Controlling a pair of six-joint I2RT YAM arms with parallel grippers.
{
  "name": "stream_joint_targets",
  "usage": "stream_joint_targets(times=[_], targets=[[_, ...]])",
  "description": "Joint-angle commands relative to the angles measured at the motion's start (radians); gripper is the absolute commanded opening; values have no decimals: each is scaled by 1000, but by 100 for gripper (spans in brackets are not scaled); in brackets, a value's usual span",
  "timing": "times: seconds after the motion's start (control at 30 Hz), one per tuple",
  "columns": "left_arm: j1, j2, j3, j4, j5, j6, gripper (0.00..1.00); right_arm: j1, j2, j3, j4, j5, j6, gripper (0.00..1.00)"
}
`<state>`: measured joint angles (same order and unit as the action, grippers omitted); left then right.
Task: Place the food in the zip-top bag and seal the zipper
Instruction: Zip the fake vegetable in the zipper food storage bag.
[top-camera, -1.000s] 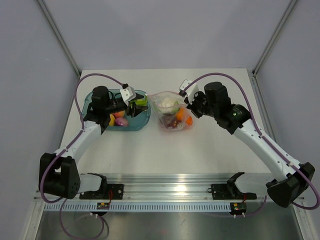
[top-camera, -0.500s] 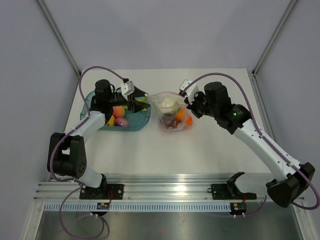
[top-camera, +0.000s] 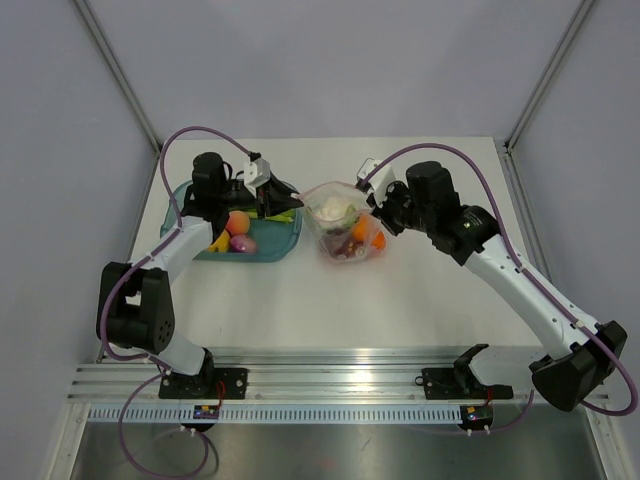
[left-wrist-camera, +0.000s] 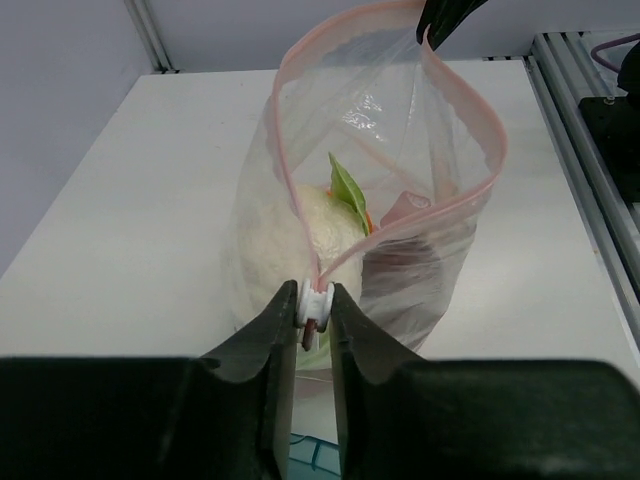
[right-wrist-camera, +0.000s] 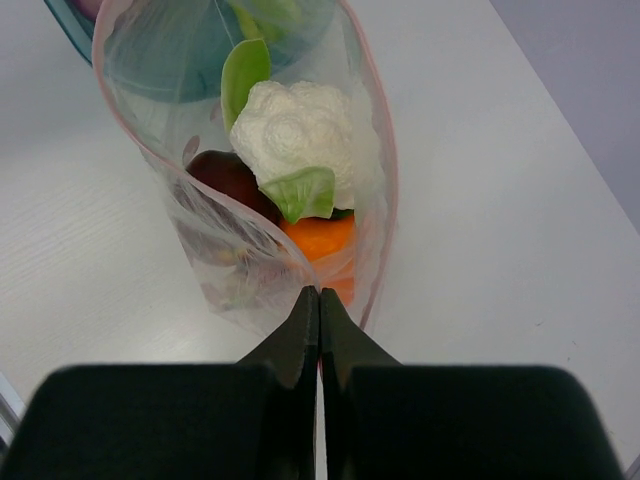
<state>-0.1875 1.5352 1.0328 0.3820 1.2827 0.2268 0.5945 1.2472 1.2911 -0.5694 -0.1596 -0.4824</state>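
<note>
The left end effector (left-wrist-camera: 316, 310) is clamped on the near end of the zipper (left-wrist-camera: 282, 165). The right end effector (right-wrist-camera: 320, 300) is pinched together on the opposite end of the bag (top-camera: 340, 238). The bag stands on the bench (top-camera: 400, 300) between the two, just right of the tray (top-camera: 285, 245).

It sits upright with its mouth facing up and gaping in a wide loop. The zipper's long axis runs left to right across the bench, from one arm to the other. A cauliflower (right-wrist-camera: 300, 130) and other food fill the lower half of the bag, but several pieces (top-camera: 238, 222) are not yet bagged and lie in the tray.

With both ends held, sealing looks to be the step in hand. The next move calls for drawing the ends apart to bring the two lips together before pulling the white slider along the zipper to close it.
</note>
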Motion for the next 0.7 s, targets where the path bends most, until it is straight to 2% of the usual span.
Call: stream_joint_targets(times=[0.0, 0.1, 0.4, 0.5, 0.67], targets=[[-3, 3, 26, -6, 26, 11, 23, -7, 0, 45, 20, -9, 8, 0], [-1, -6, 9, -2, 1, -1, 36, -9, -2, 43, 23, 0, 7, 0], [-1, 3, -5, 58, 10, -69, 31, -10, 1, 40, 26, 12, 7, 0], [3, 2, -14, 55, 1, -76, 36, -12, -2, 36, 28, 15, 7, 0], [10, -4, -54, 179, -6, -156, 40, -16, 1, 34, 32, 8, 11, 0]])
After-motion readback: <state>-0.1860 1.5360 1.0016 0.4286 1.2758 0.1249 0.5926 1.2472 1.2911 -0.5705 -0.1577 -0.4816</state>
